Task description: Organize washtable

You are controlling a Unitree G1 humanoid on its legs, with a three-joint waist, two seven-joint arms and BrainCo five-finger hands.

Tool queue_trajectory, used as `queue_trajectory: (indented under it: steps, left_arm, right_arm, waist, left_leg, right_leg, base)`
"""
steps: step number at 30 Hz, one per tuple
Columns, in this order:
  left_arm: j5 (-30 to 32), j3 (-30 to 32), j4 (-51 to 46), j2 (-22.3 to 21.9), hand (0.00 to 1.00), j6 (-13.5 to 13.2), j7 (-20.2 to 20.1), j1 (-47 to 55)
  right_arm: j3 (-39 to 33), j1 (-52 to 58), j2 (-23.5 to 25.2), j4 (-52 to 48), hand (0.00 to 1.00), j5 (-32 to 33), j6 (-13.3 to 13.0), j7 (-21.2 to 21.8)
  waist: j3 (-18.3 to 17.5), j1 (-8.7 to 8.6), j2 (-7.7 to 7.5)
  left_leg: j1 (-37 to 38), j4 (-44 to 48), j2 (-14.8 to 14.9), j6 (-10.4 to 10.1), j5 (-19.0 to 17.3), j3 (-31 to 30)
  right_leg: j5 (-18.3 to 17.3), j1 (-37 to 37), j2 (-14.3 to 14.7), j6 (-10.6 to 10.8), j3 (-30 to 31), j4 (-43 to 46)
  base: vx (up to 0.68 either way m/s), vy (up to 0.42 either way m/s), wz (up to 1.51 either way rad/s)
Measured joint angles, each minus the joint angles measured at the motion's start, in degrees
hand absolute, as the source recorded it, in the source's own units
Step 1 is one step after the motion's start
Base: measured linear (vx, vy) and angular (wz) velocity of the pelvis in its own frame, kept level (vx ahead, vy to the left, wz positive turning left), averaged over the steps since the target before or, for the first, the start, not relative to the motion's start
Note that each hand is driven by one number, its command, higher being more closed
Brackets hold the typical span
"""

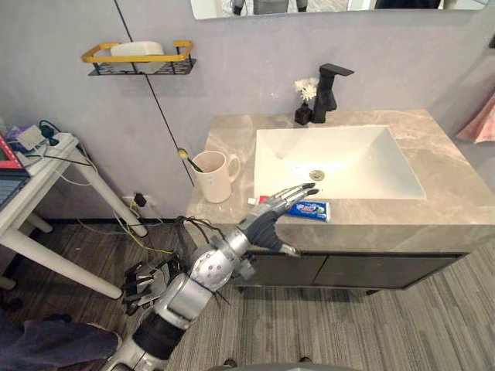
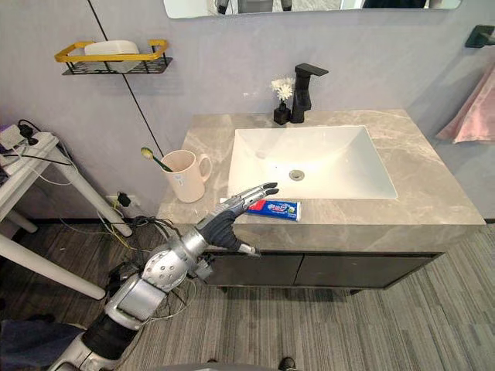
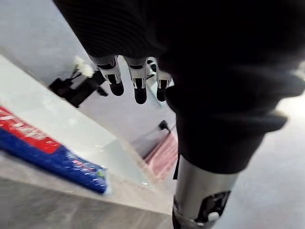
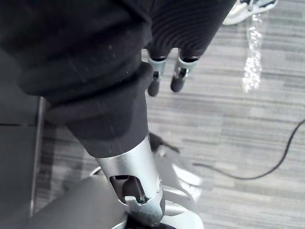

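Washtable (image 1: 452,193) has the cup (image 1: 215,176) standing on its left side, so the toothpaste (image 1: 310,209), lying flat on the front strip before the sink (image 1: 340,154), looks like your stray piece. Your left hand (image 1: 268,224) reaches over its end, fingers straight and grasping nothing. Your right hand (image 4: 161,78) hangs slack above the floor.

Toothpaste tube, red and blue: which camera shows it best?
Right eye view: most of the red and blue toothpaste tube shows on the marble counter, left robot hand over one end. Left eye view matches; left wrist view shows part, close.
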Motion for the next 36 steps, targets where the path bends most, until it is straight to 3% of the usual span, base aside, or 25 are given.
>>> queue_trajectory:
  steps: [4,11,20,25,36]
  left_arm:
    - [2.7,-0.2,3.0,-1.2,0.0,1.0,1.3,-0.7]
    - [6.1,-0.7,7.9,-1.4,0.0,1.2,3.8,-3.8]
    - [13.6,-0.8,8.5,-1.4,0.0,1.1,7.8,-4.8]
    - [20.0,-3.8,11.1,-1.4,0.0,0.7,10.0,-5.0]
    - [23.6,-6.9,15.1,-1.3,0.0,-0.3,11.3,-6.3]
  right_arm:
    - [-0.4,0.0,0.1,0.0,0.0,0.0,0.0,0.0]
    - [-2.4,-0.2,0.6,-1.6,0.0,0.0,0.0,-0.1]
    - [-2.3,-0.7,0.5,-1.9,0.0,0.0,-0.1,-0.2]
    - [-1.5,-0.8,0.4,-1.9,0.0,0.0,-1.3,-0.4]
    - [0.0,-1.3,0.0,-1.9,0.0,0.1,-2.0,-0.9]
  waist:
    - [0.0,-0.34,0.01]
    - [0.5,-2.99,0.3]
    - [2.2,-3.04,0.37]
    - [2.4,-3.79,0.41]
    - [2.8,-4.78,0.58]
  left_leg:
    - [0.0,-0.5,-0.1,-0.2,0.2,-0.3]
    - [0.0,-2.4,-0.7,0.0,0.9,-1.1]
    - [0.5,-2.4,-0.9,0.1,0.9,-0.2]
    - [0.8,-2.4,-0.9,0.0,0.9,0.1]
    - [1.2,-2.6,-0.8,0.1,0.8,1.1]
  right_leg:
    - [0.0,-0.4,-0.1,0.0,-0.2,-0.2]
    - [0.0,-0.9,-0.3,0.2,-0.5,0.0]
    - [0.3,-1.0,-0.4,0.6,0.8,-0.2]
    - [0.4,-0.9,-0.5,0.6,1.1,-0.2]
    - [0.4,-1.0,-0.3,0.6,2.1,-0.2]
  base:
    - [0.0,0.005,0.01]
    - [0.05,0.031,0.01]
    - [0.01,0.03,-0.06]
    - [0.0,0.008,-0.03]
    - [0.02,0.015,-0.04]
